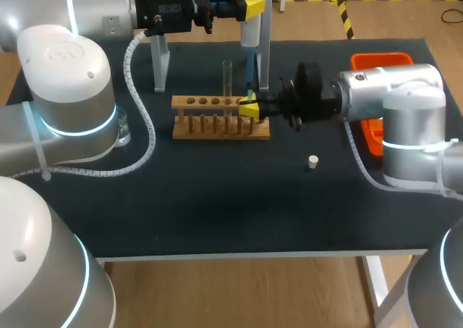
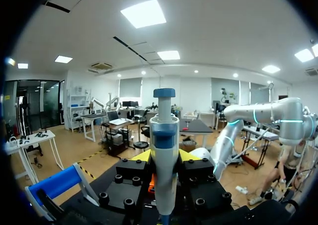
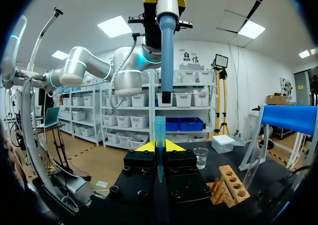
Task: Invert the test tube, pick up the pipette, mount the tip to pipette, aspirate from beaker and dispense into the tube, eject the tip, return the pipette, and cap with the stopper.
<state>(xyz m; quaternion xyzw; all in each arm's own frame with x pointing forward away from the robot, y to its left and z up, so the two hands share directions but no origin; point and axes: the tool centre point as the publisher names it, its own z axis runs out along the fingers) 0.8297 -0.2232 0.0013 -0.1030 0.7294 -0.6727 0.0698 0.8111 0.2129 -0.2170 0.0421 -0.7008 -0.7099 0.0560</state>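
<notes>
My left gripper (image 1: pixel 246 8) is shut on the white and blue pipette (image 1: pixel 251 35), which hangs upright over the rack's right end. In the left wrist view the pipette (image 2: pixel 164 155) stands between the fingers. Below it, my right gripper (image 1: pixel 249 109) is shut on a blue pipette tip (image 3: pixel 159 135), held upright with its mouth up. The pipette's shaft (image 3: pixel 167 51) ends just above the tip, a small gap between them. A glass test tube (image 1: pixel 227 78) stands in the wooden rack (image 1: pixel 217 125). The white stopper (image 1: pixel 312 161) lies on the mat. A beaker (image 3: pixel 200 156) stands left of the rack.
An orange tray (image 1: pixel 375 136) sits at the right edge behind my right arm. The white pipette stand (image 1: pixel 159 60) rises behind the rack. My left arm's cable (image 1: pixel 145 140) loops over the mat at the left.
</notes>
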